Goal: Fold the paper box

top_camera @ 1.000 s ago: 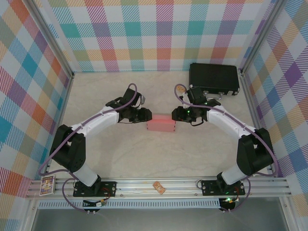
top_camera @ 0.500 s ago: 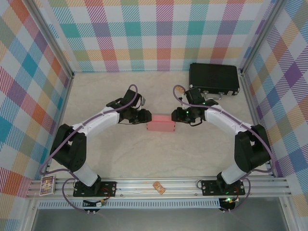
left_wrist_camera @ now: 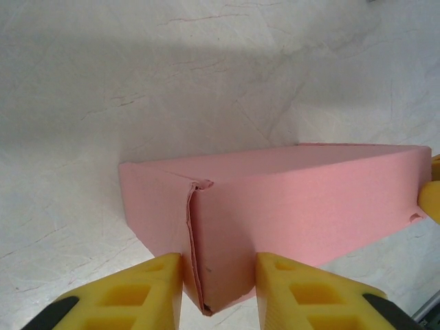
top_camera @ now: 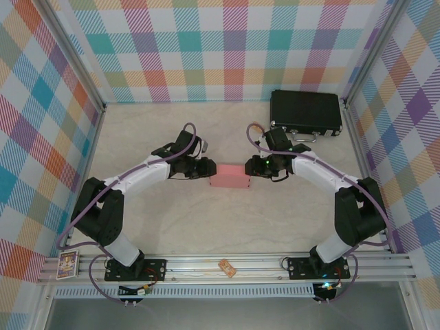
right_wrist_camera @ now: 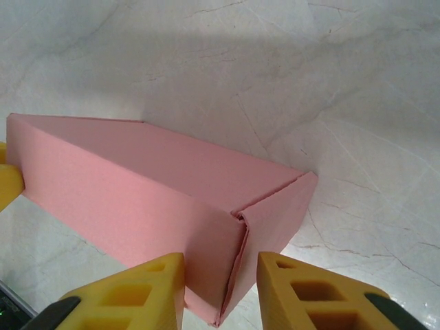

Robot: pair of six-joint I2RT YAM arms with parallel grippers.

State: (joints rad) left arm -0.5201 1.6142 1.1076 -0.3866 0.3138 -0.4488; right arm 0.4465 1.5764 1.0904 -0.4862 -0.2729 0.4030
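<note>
Salmon-pink card, already folded up into a box shape with raised sides: the paper box [top_camera: 229,177] lies near the middle of the table [top_camera: 206,227], with the black case [top_camera: 306,112] well apart at about 2 o'clock from it. We see the left gripper [top_camera: 205,167] at the box's 9 o'clock end and the right gripper [top_camera: 251,166] at its 3 o'clock end, facing each other. From the left wrist, the left jaws stand part open with the box's near corner between the yellow fingers [left_wrist_camera: 148,285]. The end seam [left_wrist_camera: 191,227] sits a little proud there. The right wrist shows the right gripper [right_wrist_camera: 220,265] straddling the opposite end likewise. Whether either pair presses the card or merely brackets it, we cannot tell.

We judge the step in hand to be seating the end flaps. We would press both ends together and evenly, so the box does not slide toward 3 or 9 o'clock. We would also squeeze gently, since thin card buckles. The proud seam should tuck flush rather than crease outward.
</note>
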